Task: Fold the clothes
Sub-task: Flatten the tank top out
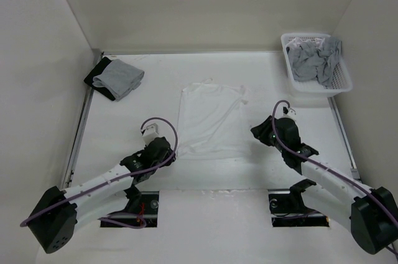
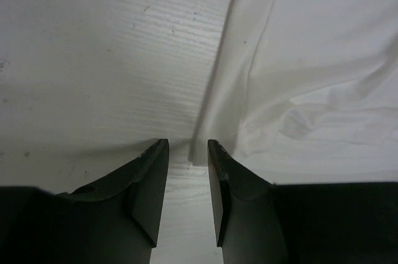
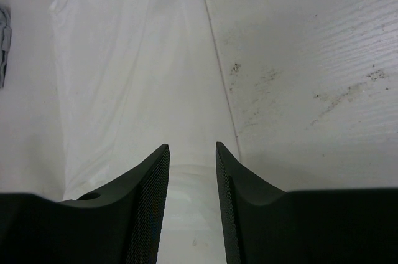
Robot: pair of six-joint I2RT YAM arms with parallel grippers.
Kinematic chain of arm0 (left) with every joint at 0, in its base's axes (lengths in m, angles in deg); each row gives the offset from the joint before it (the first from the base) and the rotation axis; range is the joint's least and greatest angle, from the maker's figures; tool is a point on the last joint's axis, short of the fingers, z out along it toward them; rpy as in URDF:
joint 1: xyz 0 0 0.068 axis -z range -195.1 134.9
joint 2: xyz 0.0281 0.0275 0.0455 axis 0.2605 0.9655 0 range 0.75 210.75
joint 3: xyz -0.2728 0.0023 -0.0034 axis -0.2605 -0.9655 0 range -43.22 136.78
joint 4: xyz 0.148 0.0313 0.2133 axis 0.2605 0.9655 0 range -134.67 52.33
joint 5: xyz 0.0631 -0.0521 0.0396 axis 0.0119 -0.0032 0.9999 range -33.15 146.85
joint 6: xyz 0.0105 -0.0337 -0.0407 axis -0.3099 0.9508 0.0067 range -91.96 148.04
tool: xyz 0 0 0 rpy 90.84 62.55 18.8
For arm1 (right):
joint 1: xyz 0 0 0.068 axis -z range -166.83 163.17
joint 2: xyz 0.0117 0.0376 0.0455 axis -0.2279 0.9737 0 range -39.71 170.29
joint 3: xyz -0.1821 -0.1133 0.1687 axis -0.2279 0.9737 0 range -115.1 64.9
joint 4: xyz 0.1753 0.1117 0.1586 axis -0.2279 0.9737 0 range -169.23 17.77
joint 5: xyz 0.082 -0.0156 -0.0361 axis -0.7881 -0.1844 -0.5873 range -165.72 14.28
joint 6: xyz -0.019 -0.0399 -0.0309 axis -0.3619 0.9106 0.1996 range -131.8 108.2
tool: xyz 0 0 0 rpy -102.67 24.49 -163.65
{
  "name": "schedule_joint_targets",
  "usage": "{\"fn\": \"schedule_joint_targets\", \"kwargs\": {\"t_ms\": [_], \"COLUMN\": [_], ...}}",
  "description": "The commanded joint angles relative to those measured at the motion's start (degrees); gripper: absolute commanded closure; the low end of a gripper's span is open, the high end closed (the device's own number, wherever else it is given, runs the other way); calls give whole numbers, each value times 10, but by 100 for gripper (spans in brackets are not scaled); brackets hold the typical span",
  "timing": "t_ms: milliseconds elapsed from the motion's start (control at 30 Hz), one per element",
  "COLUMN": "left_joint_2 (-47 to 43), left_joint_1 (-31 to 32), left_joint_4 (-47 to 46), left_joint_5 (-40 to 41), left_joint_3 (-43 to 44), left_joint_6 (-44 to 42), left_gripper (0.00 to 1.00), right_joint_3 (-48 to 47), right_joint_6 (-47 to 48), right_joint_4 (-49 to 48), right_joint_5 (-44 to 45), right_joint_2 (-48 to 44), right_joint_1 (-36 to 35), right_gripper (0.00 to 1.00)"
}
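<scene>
Grey clothes (image 1: 317, 58) in white basket (image 1: 311, 87) back R; grey garment (image 1: 119, 77) on black cloth (image 1: 95, 78) back L.

white top (image 2: 323, 58) cut off by left-wrist frame edge; black cloth (image 1: 94, 80) mostly hidden under grey garment (image 1: 119, 77)

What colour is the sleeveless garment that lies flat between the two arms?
Plain white, no pattern. The top shows best in the top external view.
</scene>
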Motion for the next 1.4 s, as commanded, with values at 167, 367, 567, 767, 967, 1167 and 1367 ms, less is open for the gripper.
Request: {"fn": "schedule_joint_targets", "kwargs": {"t_ms": [167, 367, 567, 767, 967, 1167, 1367], "left_joint_2": [45, 104, 123, 43, -67, -112, -103], "left_joint_1": [5, 15, 15, 3, -15, -55, -87], "left_joint_4": [4, -2, 7, 10, 24, -5, -48], "left_joint_5": [-27, -33, -28, -16, 4, -41, -89], "left_joint_3": [32, 56, 66, 75, 59, -6, -24], "left_joint_6": [10, -3, -11, -5, 13, 47, 25], "left_gripper": [70, 81, 94, 98, 98, 99, 98], "right_joint_3": [9, 11, 19, 33, 25, 15, 15], "right_joint_6": [-18, -21, -26, -52, -92, -147, -185], "right_joint_4": [5, 6, 6, 36, 81, 113, 122], "right_joint_5": [15, 16, 18, 18, 55, 84, 90], "right_joint_2": [-21, -33, -45, -17, 8, 30, 30], "right_joint_1": [-19, -24, -25, -35, -91, -160, -183], "right_gripper": [60, 59, 55, 55, 71, 66, 62]}}
